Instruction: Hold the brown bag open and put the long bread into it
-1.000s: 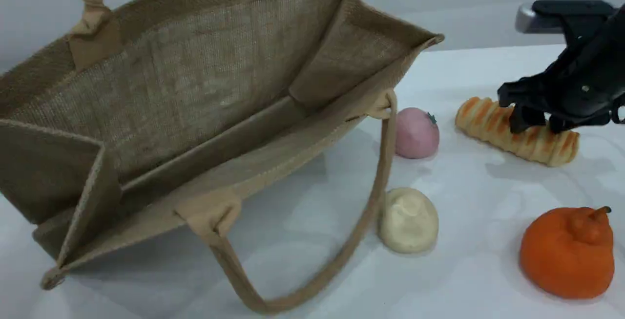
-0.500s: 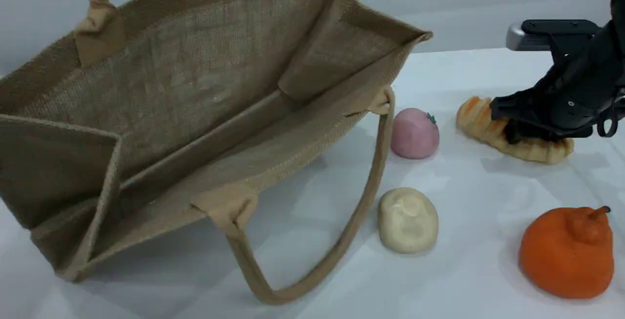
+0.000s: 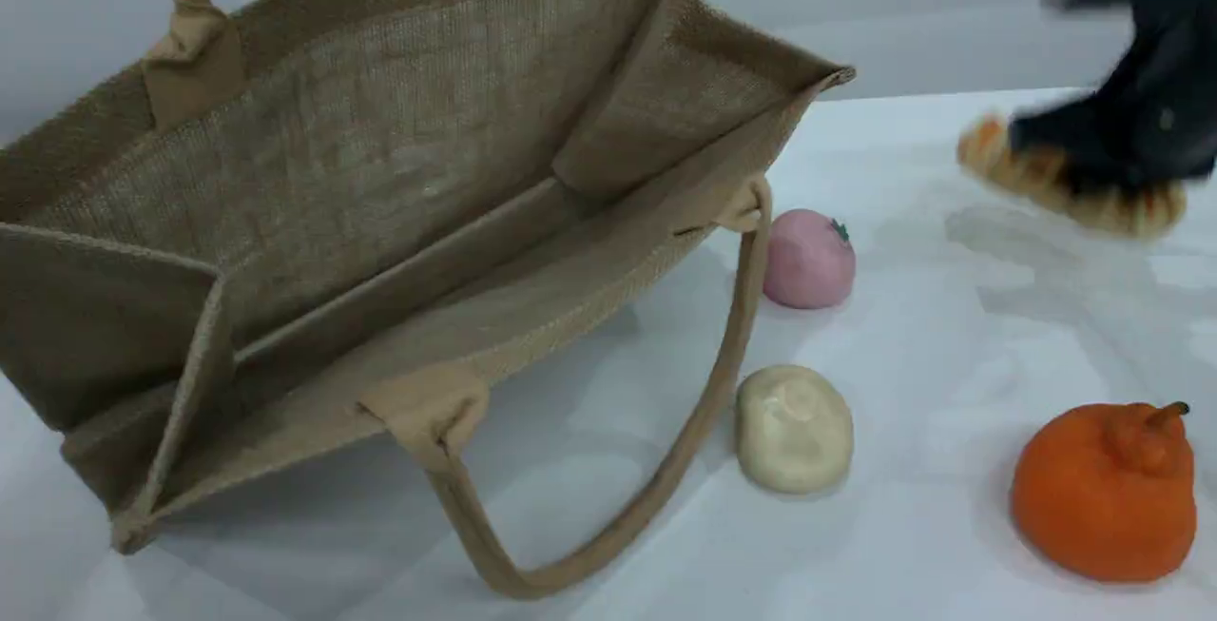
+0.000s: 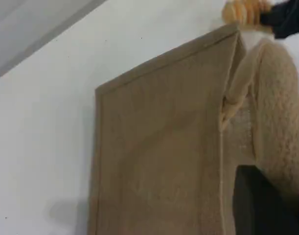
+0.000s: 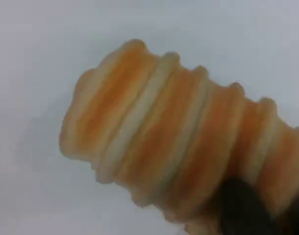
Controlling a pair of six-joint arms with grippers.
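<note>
The brown bag [image 3: 380, 174] lies tilted at the left of the scene view with its mouth wide open toward the camera. Its far handle [image 3: 185, 3] runs up past the top edge; its near handle [image 3: 666, 469] loops down onto the table. In the left wrist view the beige handle [image 4: 281, 122] runs down to my left gripper's dark fingertip [image 4: 259, 205], which is shut on it. At the upper right my right gripper [image 3: 1093, 164], blurred, is shut on the long bread [image 3: 1041, 179] and holds it above the table. The striped long bread [image 5: 164, 127] fills the right wrist view.
A round pink bun [image 3: 808, 258] sits just right of the bag's mouth, with a cream-white bun [image 3: 794, 428] nearer the camera. An orange pumpkin-shaped item [image 3: 1103, 488] stands at the front right. The white table [image 3: 951, 336] ends at a back edge behind the bread.
My right gripper has closed on the long bread and lifted it off the table, up and to the right. The bag has shifted only slightly.
</note>
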